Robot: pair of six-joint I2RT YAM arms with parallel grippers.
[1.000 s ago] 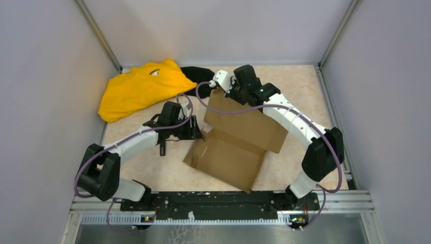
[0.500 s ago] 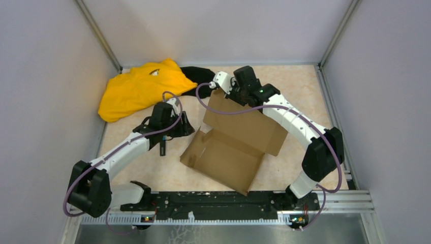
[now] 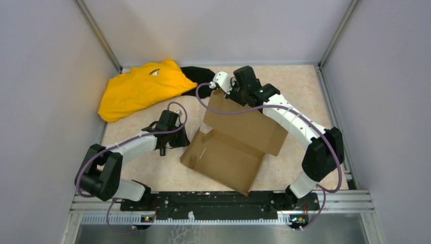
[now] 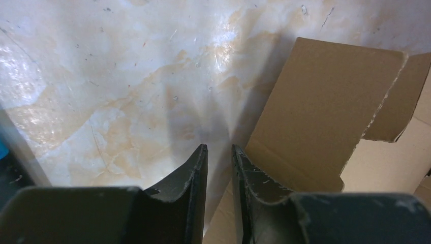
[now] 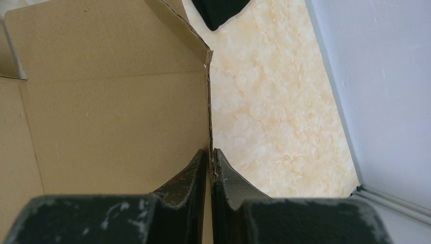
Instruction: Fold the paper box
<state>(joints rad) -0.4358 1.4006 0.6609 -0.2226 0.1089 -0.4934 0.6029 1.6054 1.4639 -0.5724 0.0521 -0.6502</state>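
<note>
Widest thing first: the beige marbled table [image 3: 300,91], and near its middle the paper box [image 3: 228,147], a plain brown cardboard die-cut sheet, half formed. Its near panel lies flat and its far panel is tipped up off the surface, which looks like the reason for the grip at the back. A crumpled yellow cloth [image 3: 140,89] is heaped in the far left corner with a small black cloth [image 3: 195,72] tucked just behind it. The yellow one is well apart from the cardboard, the black one right beside its far left corner, and both are out of the way.

Now the arms. The right gripper [image 5: 210,152] is clamped on the far panel's side edge; the cardboard's rim runs straight in between its two dark fingers. My read is that it holds that wall raised while the other arm works.

The left gripper [image 4: 219,147] hangs low over bare table at the sheet's left side, jaws narrow with a slim gap and nothing between them. The box's upright left flap [image 4: 325,107] stands just beside its right finger, outside the jaws. A push on that flap seems the likelier plan than a pinch.
</note>
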